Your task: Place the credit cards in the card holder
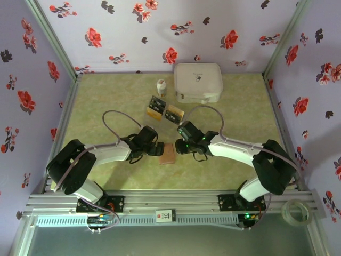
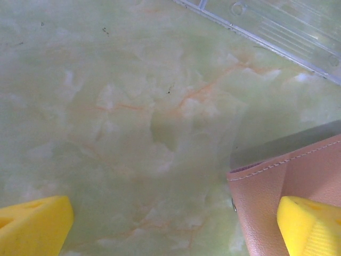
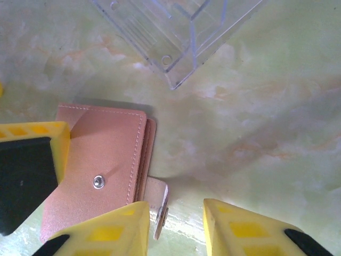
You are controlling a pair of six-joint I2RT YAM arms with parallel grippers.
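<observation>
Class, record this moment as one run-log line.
left gripper: open, at card holder edge | right gripper: closing beside snap tab | credit cards: on table, not loaded

No legible text. Mark on white case, front-rail label: too small to read.

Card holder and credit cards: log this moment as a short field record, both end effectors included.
card holder: folded, flat on the table between the two arms
snap strap: unfastened, jutting from the holder's edge
credit cards: two groups on the table beyond the holder, apart from it
left end effector: wide open, one finger over the holder's corner; contact cannot be told
right end effector: jaws apart, gripping nothing, beside the strap
far side: white bottle, white case
</observation>
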